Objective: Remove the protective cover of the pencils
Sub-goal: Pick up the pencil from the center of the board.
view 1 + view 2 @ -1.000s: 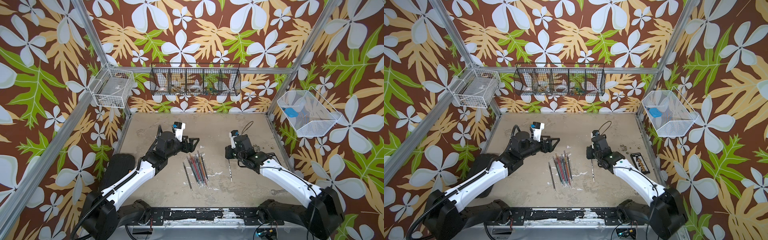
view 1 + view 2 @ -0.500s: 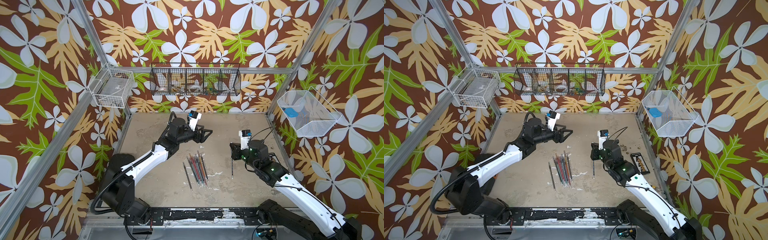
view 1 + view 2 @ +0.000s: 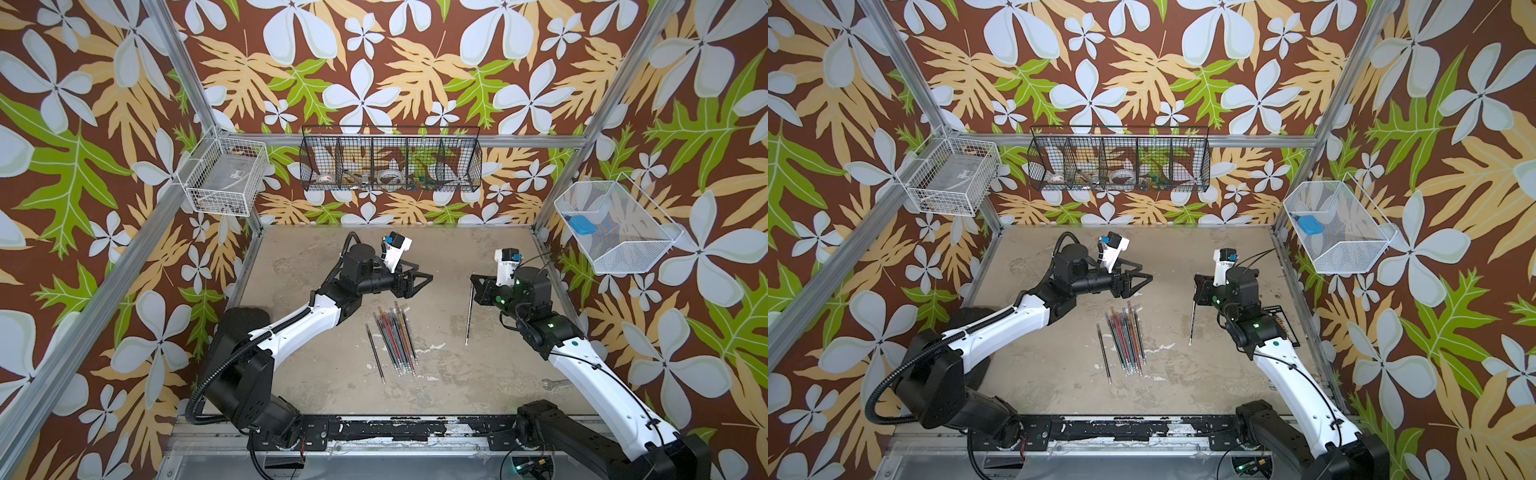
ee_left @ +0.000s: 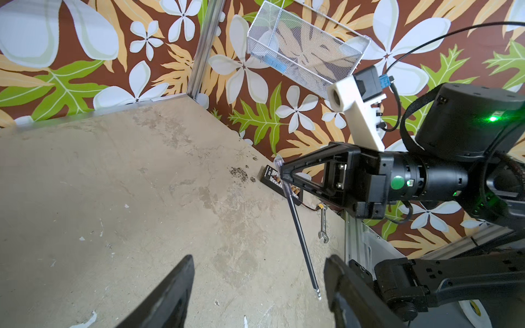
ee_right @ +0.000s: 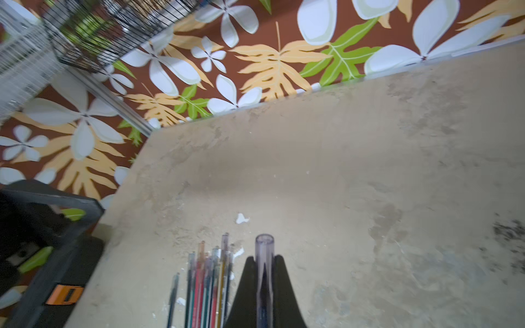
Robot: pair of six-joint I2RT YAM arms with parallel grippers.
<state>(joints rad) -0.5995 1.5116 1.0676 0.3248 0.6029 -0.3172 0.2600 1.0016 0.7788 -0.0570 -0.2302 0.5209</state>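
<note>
The pencils (image 3: 392, 337) lie flat mid-table in a loose fan, pale ends near, capped ends far. None looks bare, so I judge the job is barely begun. Beyond them the right gripper (image 4: 282, 177) is clamped on the cap (image 5: 264, 252) of a dark pencil (image 3: 468, 316), whose pale end hangs down and nearward. The left gripper (image 4: 258, 261) hovers opposite, jaws wide and empty.

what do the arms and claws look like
Left arm and right arm: white shells, black joints, black cables. Left claw and right claw: black triangular open-frame fingers, each with a white camera bracket and blue plug. Green lights on the right.
</note>
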